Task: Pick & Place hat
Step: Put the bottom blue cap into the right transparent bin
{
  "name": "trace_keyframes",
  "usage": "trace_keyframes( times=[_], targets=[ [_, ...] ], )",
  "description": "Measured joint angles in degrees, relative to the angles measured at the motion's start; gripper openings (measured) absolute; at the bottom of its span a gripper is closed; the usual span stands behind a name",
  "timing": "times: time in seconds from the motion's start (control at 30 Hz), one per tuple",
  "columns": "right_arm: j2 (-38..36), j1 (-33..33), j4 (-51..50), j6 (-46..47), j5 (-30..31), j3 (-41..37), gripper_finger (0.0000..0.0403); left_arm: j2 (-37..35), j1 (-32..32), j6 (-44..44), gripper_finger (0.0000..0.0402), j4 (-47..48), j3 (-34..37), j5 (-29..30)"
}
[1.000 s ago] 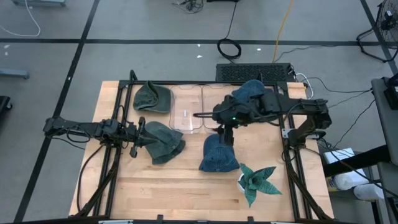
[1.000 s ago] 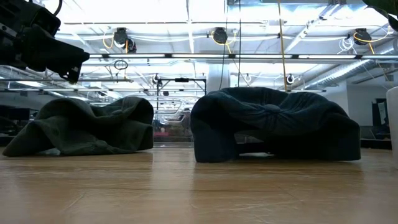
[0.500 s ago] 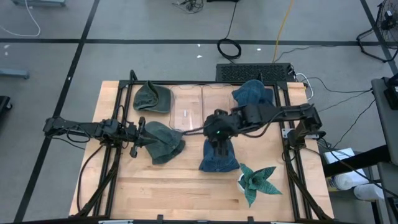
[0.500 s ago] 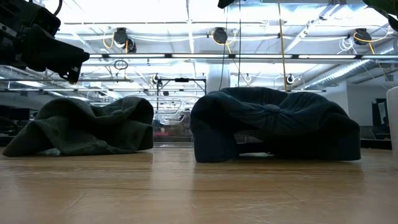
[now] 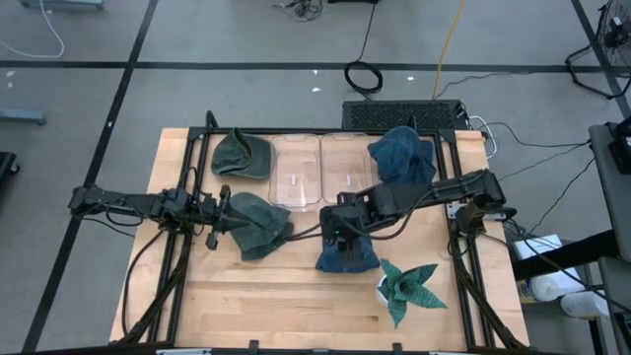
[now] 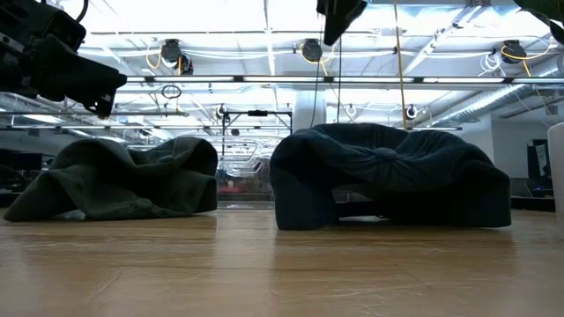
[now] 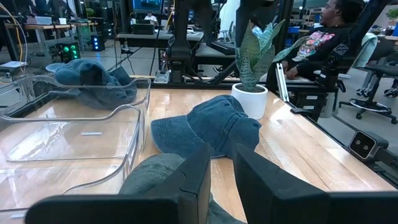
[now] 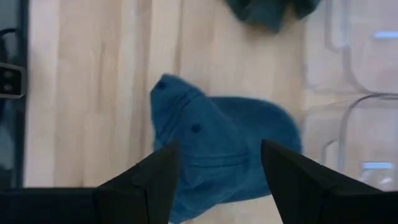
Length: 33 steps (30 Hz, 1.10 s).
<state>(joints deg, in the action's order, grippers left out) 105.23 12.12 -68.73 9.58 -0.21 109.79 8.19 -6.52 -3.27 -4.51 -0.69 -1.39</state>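
Note:
A blue denim hat [image 5: 347, 254] lies on the wooden table near its middle, seen too in the right wrist view [image 8: 217, 146] and low view [image 6: 388, 176]. My right gripper [image 5: 340, 235] hangs open above it [image 8: 217, 180], pointing steeply down; its fingers clear the hat in the low view [image 6: 339, 18]. A dark green hat [image 5: 258, 225] lies to the left. My left gripper [image 5: 223, 212] waits level over that hat's left edge [image 7: 222, 180], fingers a narrow gap apart, well above it in the low view [image 6: 62, 62].
Two clear trays [image 5: 296, 177] stand at the back; another blue hat [image 5: 401, 153] lies just right of them. A second green hat [image 5: 242, 153] sits back left. A potted plant [image 5: 406, 284] stands near right of the blue hat. A person [image 7: 323, 37] sits beyond the table.
My right gripper has swung from over the clear trays toward the table's near edge and come down over the blue hat, tipping from a shallow slant to pointing steeply down. Its fingers have stayed open. The hats have not moved.

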Motion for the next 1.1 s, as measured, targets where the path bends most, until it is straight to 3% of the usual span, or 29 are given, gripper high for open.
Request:
trace_keyframes(
  times=[0.33,0.67,1.1],
  targets=[
    [-0.09,0.37,1.75,0.32,-1.42,-0.58,0.0212,0.0,0.01,0.0,0.0077,0.0,0.0,0.0],
    [-0.15,0.37,12.69,3.42,-4.43,-8.36,0.0212,0.0,0.0,0.0,0.0077,-0.02,0.0,0.0],
    [-0.11,0.37,15.02,3.26,-4.17,-15.69,0.0212,0.0,0.02,0.0,0.0077,0.0,0.0,0.0]
  ],
)
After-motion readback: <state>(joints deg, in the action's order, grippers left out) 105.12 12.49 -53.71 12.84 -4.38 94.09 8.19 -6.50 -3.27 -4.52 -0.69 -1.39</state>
